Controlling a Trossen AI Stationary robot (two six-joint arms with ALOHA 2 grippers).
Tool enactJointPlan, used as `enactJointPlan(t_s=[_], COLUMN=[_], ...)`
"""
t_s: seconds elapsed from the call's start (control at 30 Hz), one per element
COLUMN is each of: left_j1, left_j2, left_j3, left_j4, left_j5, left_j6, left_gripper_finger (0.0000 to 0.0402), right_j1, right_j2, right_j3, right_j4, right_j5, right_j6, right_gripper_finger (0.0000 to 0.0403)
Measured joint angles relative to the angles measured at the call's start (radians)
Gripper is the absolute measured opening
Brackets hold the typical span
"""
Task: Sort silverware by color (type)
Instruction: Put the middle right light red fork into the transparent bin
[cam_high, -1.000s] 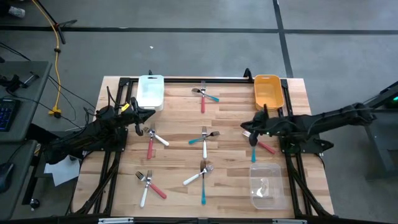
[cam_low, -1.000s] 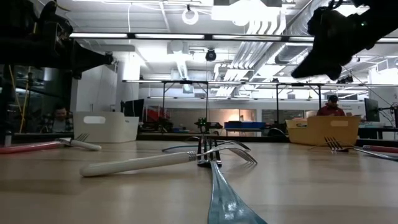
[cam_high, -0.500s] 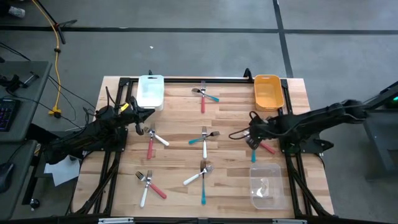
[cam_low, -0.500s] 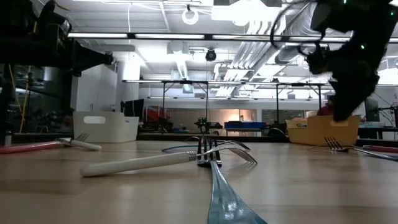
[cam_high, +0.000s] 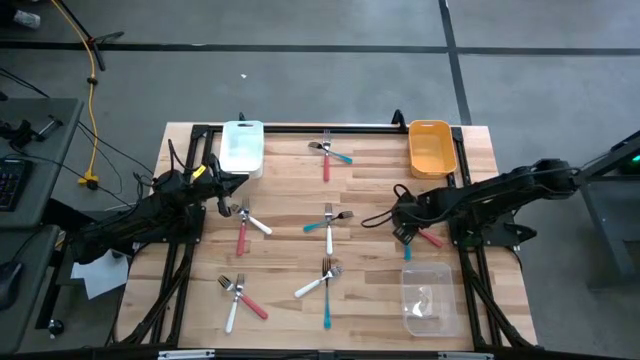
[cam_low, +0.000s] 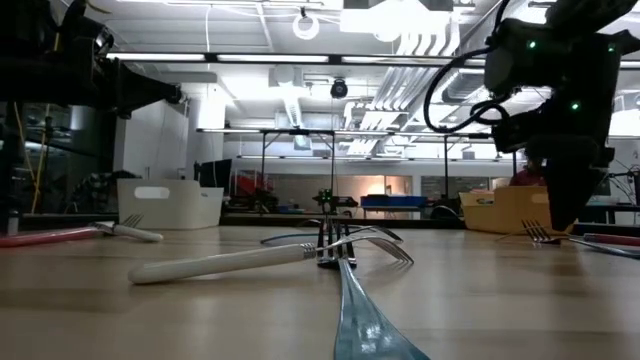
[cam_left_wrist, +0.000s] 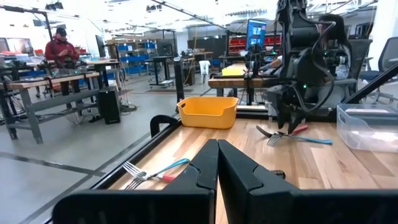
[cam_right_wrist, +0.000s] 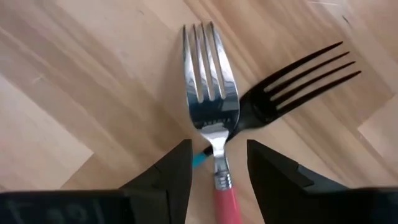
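Note:
My right gripper (cam_right_wrist: 217, 163) is open and points down over two crossed forks near the table's right side (cam_high: 420, 237). Its fingers stand on either side of the neck of the red-handled fork (cam_right_wrist: 210, 87) without touching it. This fork lies across a teal-handled one (cam_right_wrist: 298, 87). The same gripper shows in the low view (cam_low: 565, 215) just above the tabletop. More forks with red, teal and white handles lie in small crossed groups at the far middle (cam_high: 330, 152), the centre (cam_high: 330, 220), the left (cam_high: 247, 225), the near left (cam_high: 240, 295) and the near middle (cam_high: 325, 283). My left gripper (cam_left_wrist: 217, 162) waits shut and level at the table's left side.
A white bin (cam_high: 242, 147) stands at the far left. An orange bin (cam_high: 431, 147) stands at the far right, beyond my right gripper. A clear bin (cam_high: 427, 298) sits at the near right. Black frame rails run along the table's edges.
My right gripper has sunk toward the crossed forks on the table's right side. It has tipped from a slant to pointing almost straight down. The forks have stayed where they were.

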Motion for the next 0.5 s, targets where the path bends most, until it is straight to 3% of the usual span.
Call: enactJointPlan(t_s=[0.23,0.5], left_j1=[0.000,0.000], left_j2=[0.000,0.000], left_j3=[0.000,0.000], left_j4=[0.000,-0.001], left_j5=[0.000,0.000], left_j6=[0.000,0.003], left_gripper_finger=[0.0000,0.0000], right_j1=[-0.051,-0.087], right_j2=[0.063,0.070], right_j3=[0.000,0.000], right_j4=[0.036,0.057], right_j5=[0.000,-0.015], right_j6=[-0.038,-0.062], right_gripper_finger=[0.0137,0.0048])
